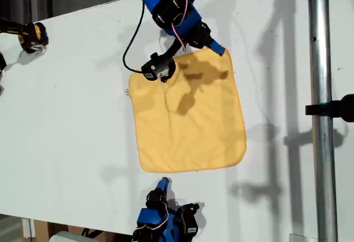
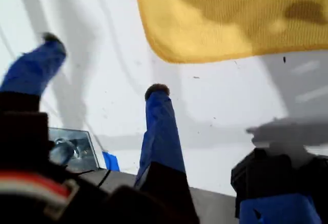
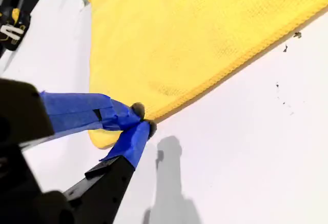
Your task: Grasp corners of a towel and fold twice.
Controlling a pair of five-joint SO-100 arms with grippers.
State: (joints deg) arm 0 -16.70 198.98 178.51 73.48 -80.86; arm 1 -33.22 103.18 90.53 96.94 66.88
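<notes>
White tabletop (image 1: 66, 120) fills nearly the whole exterior view, with the towel (image 1: 188, 120) spread flat on it a little toward the exterior view's right of centre.

Nearest, at the exterior view's bottom edge, the first gripper (image 1: 159, 189) stands on its blue arm, pointing up at the towel's closest rounded corner (image 1: 146, 167). It is near that corner but apart from it, with bare table between. The second wrist view shows its jaws closed: the two blue fingers (image 2: 159, 126) are together and hold nothing. Beyond them lies the hemmed yellow towel (image 2: 171, 55).

Past that, the towel is one open sheet, roughly square, with its edges turned slightly off the table's lines. Dark shadows of the upper arm fall on its far half.

Farther on, at the corner toward the exterior view's top right (image 1: 224, 56), the second gripper (image 1: 214, 47) reaches down from the blue arm at the top edge. In the first wrist view its fingertips are wide apart above the white table, just beside the rounded corner. Both fingers are on the table side, and the second gripper (image 3: 142, 119) holds nothing.

A black wrist camera (image 1: 157, 67) hangs over the towel's far edge. A metal pole (image 1: 318, 59) runs down the exterior view's right side, and a yellow-and-black object (image 1: 33, 36) sits at its top left.
</notes>
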